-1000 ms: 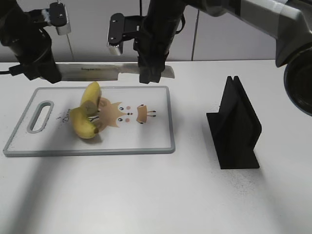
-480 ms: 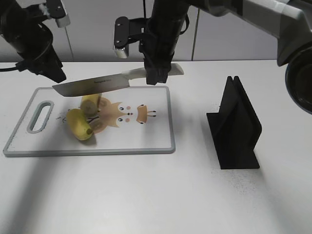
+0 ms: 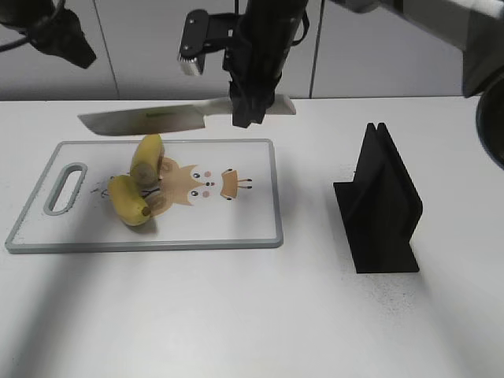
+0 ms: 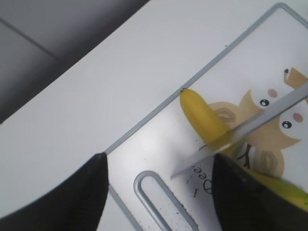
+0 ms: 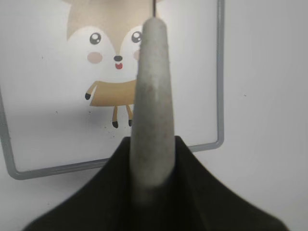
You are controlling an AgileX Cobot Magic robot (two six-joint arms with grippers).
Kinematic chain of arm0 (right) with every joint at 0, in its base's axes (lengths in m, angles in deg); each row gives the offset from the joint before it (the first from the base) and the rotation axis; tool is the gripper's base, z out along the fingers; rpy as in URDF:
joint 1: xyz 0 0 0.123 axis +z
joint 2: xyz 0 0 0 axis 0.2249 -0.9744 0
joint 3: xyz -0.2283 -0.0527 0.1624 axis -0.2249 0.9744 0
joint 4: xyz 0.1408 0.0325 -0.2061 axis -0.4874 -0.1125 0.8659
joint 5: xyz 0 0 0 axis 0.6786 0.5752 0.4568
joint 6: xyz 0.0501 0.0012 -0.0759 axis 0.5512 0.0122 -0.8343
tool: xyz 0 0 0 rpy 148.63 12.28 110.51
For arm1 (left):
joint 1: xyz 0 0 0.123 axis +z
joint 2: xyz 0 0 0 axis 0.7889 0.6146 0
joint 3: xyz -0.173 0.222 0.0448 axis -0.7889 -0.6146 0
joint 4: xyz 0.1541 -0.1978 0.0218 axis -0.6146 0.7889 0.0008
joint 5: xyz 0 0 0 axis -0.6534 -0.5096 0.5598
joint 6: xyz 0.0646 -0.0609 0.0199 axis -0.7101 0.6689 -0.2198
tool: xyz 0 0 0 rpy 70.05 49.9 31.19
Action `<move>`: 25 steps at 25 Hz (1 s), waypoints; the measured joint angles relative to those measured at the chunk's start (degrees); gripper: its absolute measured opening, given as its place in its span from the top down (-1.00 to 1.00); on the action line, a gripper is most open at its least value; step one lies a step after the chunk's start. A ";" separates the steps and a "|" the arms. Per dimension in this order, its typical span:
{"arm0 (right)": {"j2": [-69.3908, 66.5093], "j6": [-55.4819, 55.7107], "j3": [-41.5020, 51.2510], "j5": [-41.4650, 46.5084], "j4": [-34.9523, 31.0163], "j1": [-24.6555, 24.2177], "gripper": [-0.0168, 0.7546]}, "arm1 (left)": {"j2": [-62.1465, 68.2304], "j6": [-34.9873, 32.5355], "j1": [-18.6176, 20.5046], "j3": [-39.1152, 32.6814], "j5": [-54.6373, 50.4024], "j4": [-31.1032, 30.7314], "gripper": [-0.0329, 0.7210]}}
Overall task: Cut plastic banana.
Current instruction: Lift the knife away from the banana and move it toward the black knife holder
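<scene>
The plastic banana lies in two halves on the white cutting board (image 3: 157,242). One half (image 3: 147,156) leans at the back and the other (image 3: 128,201) lies in front of it, and they touch. My right gripper (image 3: 250,109) is shut on the pale handle (image 5: 154,91) of a knife. The blade (image 3: 146,120) is held level in the air above the board's far edge. My left gripper (image 3: 69,43) is open and empty, raised at the far left. In its view (image 4: 159,192) the blade (image 4: 250,127) crosses over a banana half (image 4: 199,115).
A black knife stand (image 3: 378,201) stands upright on the white table to the right of the board. The board has a slot handle (image 3: 64,189) at its left end and a cartoon deer print (image 5: 115,62).
My left gripper has risen up and away from the board's left end. The knife dipped blade-down toward the banana halves, then rose back to level above the board.
</scene>
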 joint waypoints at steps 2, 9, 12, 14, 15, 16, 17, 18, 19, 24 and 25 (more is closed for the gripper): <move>2.05 5.17 0.00 0.05 0.00 0.00 0.54 | -1.27 6.12 0.41 1.46 -2.32 -2.71 -0.82; 7.85 27.00 0.16 0.21 0.26 0.00 0.54 | -3.98 24.37 0.55 3.63 -13.29 -10.67 -0.74; 10.32 36.55 2.10 0.21 1.64 0.00 0.54 | -4.77 31.20 0.55 3.63 -14.39 -13.27 -0.70; 12.13 41.86 4.13 0.26 2.06 -0.07 0.54 | -5.47 34.44 0.55 3.57 -14.39 -14.71 -0.67; 13.35 45.19 5.51 0.26 2.06 -0.07 0.54 | -6.13 35.20 0.55 3.30 -14.45 -14.91 -0.66; 14.64 47.64 7.10 0.32 2.06 -0.12 0.54 | -7.02 35.93 0.57 2.99 -14.45 -14.91 -0.66; 15.71 50.35 8.72 0.32 2.06 -0.12 0.54 | -7.82 36.20 0.57 2.60 -14.51 -14.85 -0.66; 17.00 52.67 10.08 0.32 2.06 -0.12 0.54 | -8.88 36.48 0.57 2.19 -14.55 -14.78 -0.65; 18.27 54.65 11.78 0.32 2.06 -0.12 0.54 | -9.97 36.65 0.57 1.81 -14.61 -14.78 -0.65; 24.13 61.82 20.02 0.44 2.00 -0.12 0.54 | -15.18 37.29 0.57 0.55 -14.69 -14.73 -0.65; 25.61 62.80 21.43 0.43 2.00 -0.12 0.54 | -16.28 37.36 0.57 0.02 -14.59 -14.74 -0.65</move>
